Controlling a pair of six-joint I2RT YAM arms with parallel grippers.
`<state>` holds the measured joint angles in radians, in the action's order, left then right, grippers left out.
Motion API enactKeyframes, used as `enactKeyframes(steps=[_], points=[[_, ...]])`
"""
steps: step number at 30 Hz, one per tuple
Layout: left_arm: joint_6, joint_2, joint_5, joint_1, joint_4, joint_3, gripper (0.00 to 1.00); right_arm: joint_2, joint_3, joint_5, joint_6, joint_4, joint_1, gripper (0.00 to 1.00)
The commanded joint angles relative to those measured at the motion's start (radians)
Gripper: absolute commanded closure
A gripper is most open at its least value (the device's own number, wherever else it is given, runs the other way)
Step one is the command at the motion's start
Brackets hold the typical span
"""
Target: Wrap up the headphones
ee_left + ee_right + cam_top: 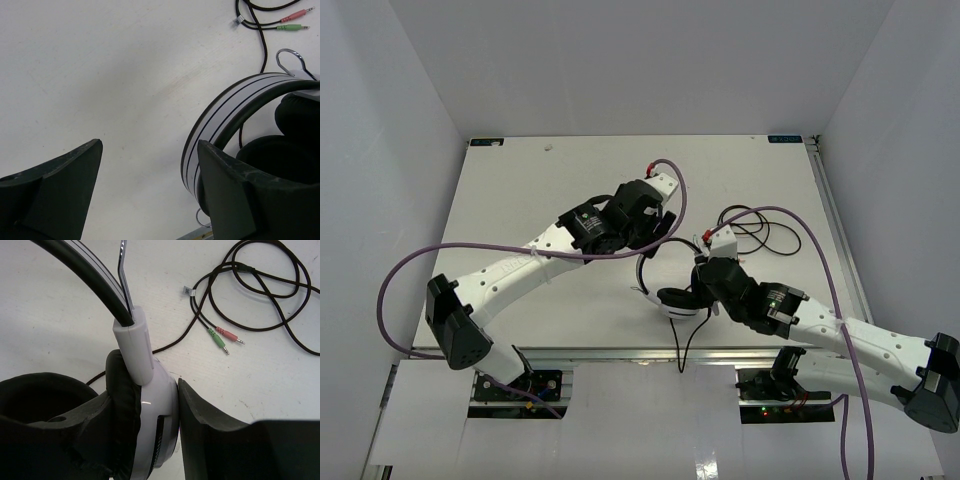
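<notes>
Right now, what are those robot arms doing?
The right gripper is shut on one ear cup of the headphones. The left gripper is open, next to the headband. The cord lies loose on the table, not wrapped yet.

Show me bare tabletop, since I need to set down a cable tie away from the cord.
Free: the table left of the left arm, and the far strip beyond both arms. Crowded: centre-right, where the headphones, the right gripper clamping them, the open left gripper and the looped cord gather.
</notes>
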<state>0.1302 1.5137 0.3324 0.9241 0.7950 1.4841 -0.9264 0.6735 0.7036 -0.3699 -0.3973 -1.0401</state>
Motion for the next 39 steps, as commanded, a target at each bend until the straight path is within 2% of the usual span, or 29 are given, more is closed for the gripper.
enactKeyframes(steps=[1,6,8,19,28,31,35,39], points=[[-0.004,0.014,0.117,0.071,0.051,0.085,0.13,0.036,0.050,0.043,-0.033,0.125,0.002,0.92],[0.000,0.025,0.119,0.103,0.093,0.137,0.15,0.047,0.047,0.045,-0.032,0.124,0.002,0.92],[0.002,0.025,0.114,0.107,0.101,0.131,0.17,0.056,0.044,0.054,-0.034,0.123,0.002,0.92],[-0.010,0.019,0.099,0.114,0.107,0.088,0.19,0.058,0.051,0.049,-0.037,0.120,0.002,0.92],[-0.024,0.113,0.156,0.118,0.092,0.104,0.30,0.081,0.049,0.018,-0.036,0.120,0.000,0.92],[-0.031,0.138,0.165,0.133,0.087,0.120,0.38,0.084,0.046,0.016,-0.037,0.121,0.002,0.92],[-0.028,0.161,0.192,0.154,0.086,0.131,0.54,0.081,0.048,0.003,-0.038,0.120,0.002,0.92],[-0.018,0.166,0.196,0.160,0.061,0.117,0.87,0.056,0.055,-0.010,-0.035,0.120,0.002,0.92]])
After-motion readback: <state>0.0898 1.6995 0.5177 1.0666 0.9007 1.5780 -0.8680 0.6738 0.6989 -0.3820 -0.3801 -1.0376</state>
